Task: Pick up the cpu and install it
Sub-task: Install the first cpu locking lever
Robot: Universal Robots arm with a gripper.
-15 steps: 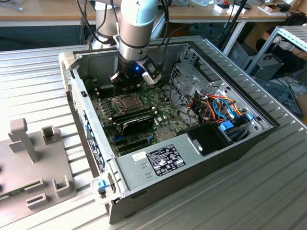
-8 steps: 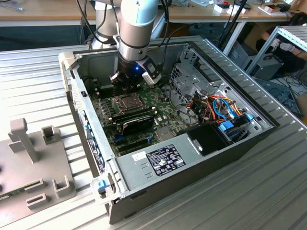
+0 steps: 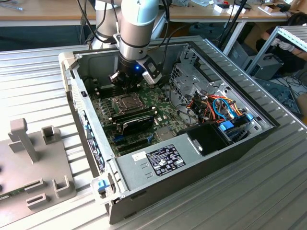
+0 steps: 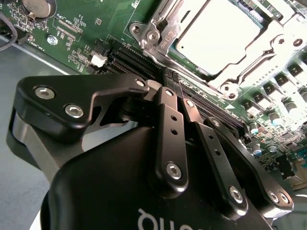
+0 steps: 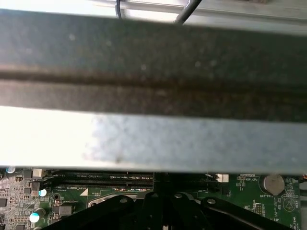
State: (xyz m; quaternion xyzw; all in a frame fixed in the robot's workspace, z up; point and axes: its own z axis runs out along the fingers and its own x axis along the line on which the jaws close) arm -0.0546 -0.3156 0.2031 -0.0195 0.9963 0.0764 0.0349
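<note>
The open computer case (image 3: 201, 139) is being kept flat on the ribbed surface (image 3: 38, 72) so that the motherboard (image 3: 108, 117) is facing up and can be reached from above. The pincer (image 3: 125, 82) is being held low inside the case, over the memory slots (image 4: 139, 60) just beside the socket frame (image 3: 125, 102), on the side of the frame toward the case's far side wall. In the second wrist view the pincer (image 4: 173, 88) is being seen from behind its linkages, with its fingers (image 4: 168, 96) drawn together and nothing visible between them.

The cpu (image 4: 218, 36) is being shown as a pale, flat square lying inside the socket frame (image 4: 225, 72), with the frame's metal border around it, so it is judged to be already seated in place. The cpu is not being touched by the pincer, which is just beside the frame, not over it. A grey fixture block (image 3: 36, 163) is being left on the surface, well apart from the case.
</note>
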